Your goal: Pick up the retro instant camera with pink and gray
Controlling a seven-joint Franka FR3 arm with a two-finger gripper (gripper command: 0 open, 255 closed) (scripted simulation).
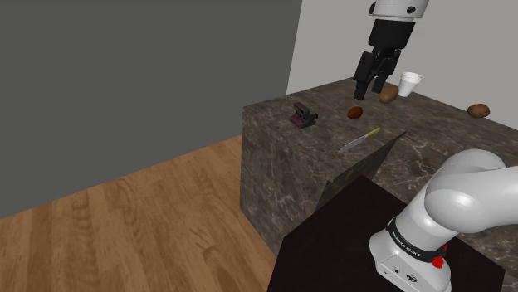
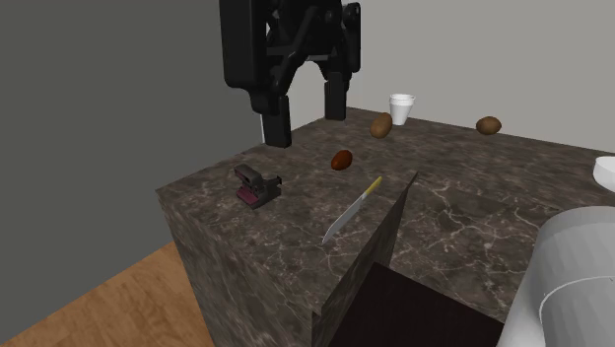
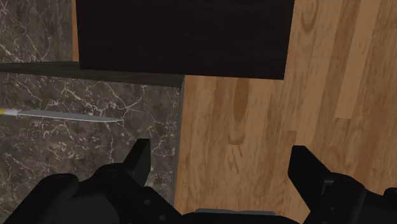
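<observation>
A small pink and grey instant camera (image 1: 304,116) sits on the dark marble counter (image 1: 332,166) near its far left corner in the shoulder view; the second exterior view has the camera (image 2: 256,185) near the counter's left edge. My black gripper (image 1: 371,85) hangs open well above the counter, to the right of the camera and apart from it. In the second exterior view the gripper (image 2: 307,123) is high above the counter, fingers spread with nothing between them. The wrist view has the open fingers (image 3: 139,159) over the counter's edge and the wooden floor.
A knife (image 1: 359,138) with a yellow handle lies mid-counter. A dark brown oval thing (image 1: 355,112), a potato (image 1: 388,95), a white cup (image 1: 410,83) and another potato (image 1: 478,109) lie toward the back. The arm's dark stand (image 1: 357,240) abuts the counter. Wooden floor (image 1: 149,224) lies left.
</observation>
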